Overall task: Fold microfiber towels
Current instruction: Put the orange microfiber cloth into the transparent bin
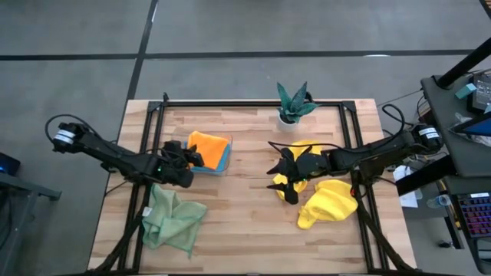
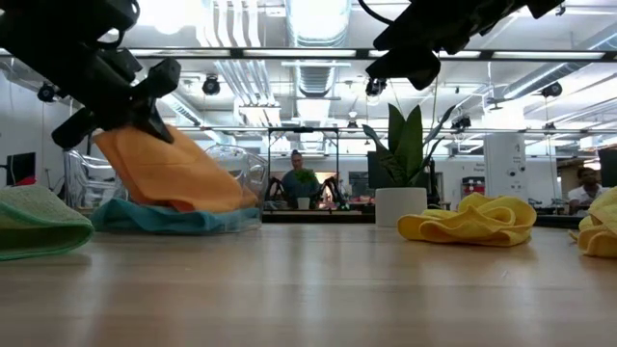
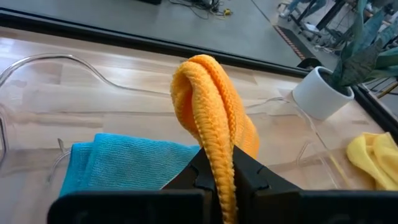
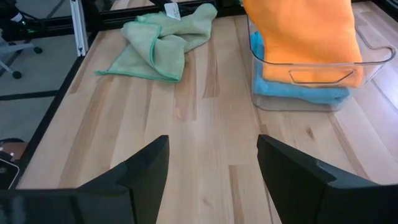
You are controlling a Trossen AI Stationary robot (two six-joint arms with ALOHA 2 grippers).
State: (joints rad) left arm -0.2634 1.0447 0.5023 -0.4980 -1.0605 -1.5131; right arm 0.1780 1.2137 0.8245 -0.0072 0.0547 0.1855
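A folded orange towel [image 1: 209, 144] slopes into a clear tray [image 4: 367, 59] at the table's back left, where it lies on a folded blue towel [image 3: 124, 163]. My left gripper [image 1: 192, 159] is shut on its left end. A crumpled pale green towel [image 1: 173, 218] lies at the front left. Two crumpled yellow towels lie on the right: one [image 1: 290, 192] beneath my right gripper [image 1: 275, 167], the other [image 1: 330, 203] nearer the front. My right gripper hovers open, well above the table, holding nothing. My left gripper pinches the orange towel's folded end [image 3: 217, 155] between its two fingers, several layers thick. The fingers come from the table's left, slanting down. That end is raised, and the towel's far part [image 2: 207, 193] rests on the blue towel in the tray.
A small plant in a white pot [image 1: 291, 107] stands at the table's back edge, right of the tray. Black frame rails [image 1: 253, 102] run along the table's edges. Bare wood [image 1: 245, 222] lies between the green and yellow towels. People sit in the room beyond.
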